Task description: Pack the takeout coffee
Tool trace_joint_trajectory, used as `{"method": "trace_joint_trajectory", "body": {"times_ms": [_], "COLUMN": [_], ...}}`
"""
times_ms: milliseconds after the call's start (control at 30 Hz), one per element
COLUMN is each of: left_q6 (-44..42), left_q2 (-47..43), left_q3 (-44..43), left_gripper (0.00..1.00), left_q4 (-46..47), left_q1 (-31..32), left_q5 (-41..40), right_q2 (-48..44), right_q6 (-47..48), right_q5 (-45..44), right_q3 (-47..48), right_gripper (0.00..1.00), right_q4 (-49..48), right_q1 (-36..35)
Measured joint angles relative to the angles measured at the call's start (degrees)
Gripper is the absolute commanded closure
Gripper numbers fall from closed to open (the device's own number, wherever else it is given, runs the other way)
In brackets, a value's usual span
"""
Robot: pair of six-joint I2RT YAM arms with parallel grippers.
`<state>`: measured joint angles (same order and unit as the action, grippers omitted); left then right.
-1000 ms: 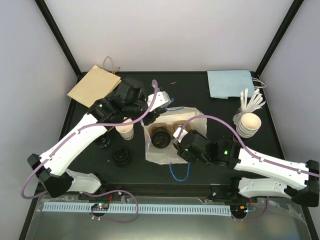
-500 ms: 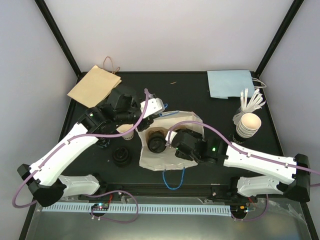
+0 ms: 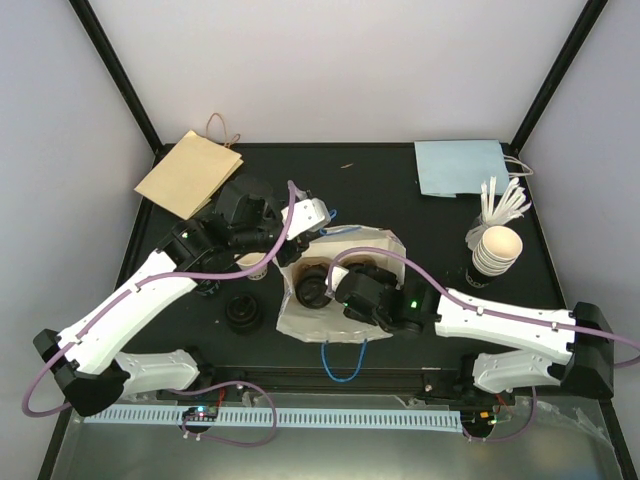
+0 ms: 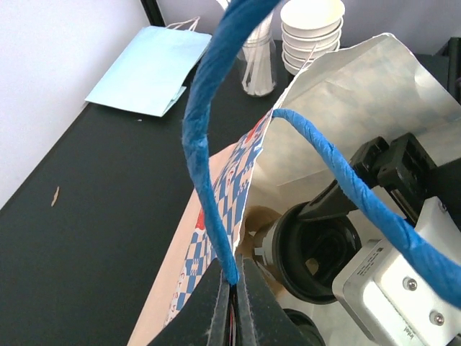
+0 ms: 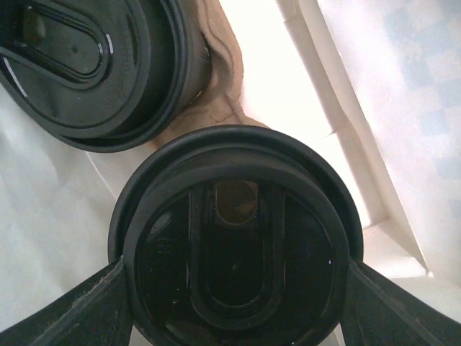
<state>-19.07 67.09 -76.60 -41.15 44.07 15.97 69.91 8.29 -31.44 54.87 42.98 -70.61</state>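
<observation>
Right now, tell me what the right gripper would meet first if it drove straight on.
The black-lidded cup clamped in the right gripper; beyond it, probably the brown carrier in the paper bag, though depth is unclear.

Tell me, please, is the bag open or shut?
Open: the left gripper holds the bag's blue handle up, and a cup shows inside through the mouth.

Black bench (image 3: 390,190). Flat brown paper bag (image 3: 188,172) at far-left corner. Flat light-blue paper bag (image 3: 460,167) at far right. Stack of white paper cups (image 3: 497,250) near right edge, clear holder of white stirrers (image 3: 503,205) just behind it. Open white paper bag with blue handles (image 3: 310,325) at centre. Black plastic lid (image 3: 243,313) just left of it.
</observation>
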Motion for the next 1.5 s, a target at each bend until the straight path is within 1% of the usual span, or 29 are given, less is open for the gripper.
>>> {"method": "trace_joint_trajectory", "body": {"times_ms": [233,533,767,967,1500], "left_q6": [2.7,4.3,5.4,6.2,7.0], "left_q2": [0.2,0.7,0.7,0.7,0.5], "left_q3": [-0.5,-2.4,-3.2,-3.3,-3.3], "left_gripper": [0.98,0.98,0.98,0.99,0.98], "left_q4": [0.6,0.5,0.4,0.4,0.5], "left_q1": [0.0,0.0,0.0,0.0,0.0], "left_q5": [-1.7,-3.8,-4.0,-4.5,-6.7], "right_q2": [-0.2,-4.2,-3.5,-3.2,-3.4], "right_q6": [-3.5,-9.5,-15.8,-19.8,-22.0], "right_q5": [-3.5,-6.9,-7.5,-9.1,-9.0], "right_q3": [-0.4,-0.5,-0.5,-1.8,-6.6], "right_gripper": [0.34,0.34,0.38,0.38,0.38], "right_q4": [-1.4,-2.1,-3.0,-4.0,-11.5], "right_q1": [0.0,0.0,0.0,0.2,2.3]}}
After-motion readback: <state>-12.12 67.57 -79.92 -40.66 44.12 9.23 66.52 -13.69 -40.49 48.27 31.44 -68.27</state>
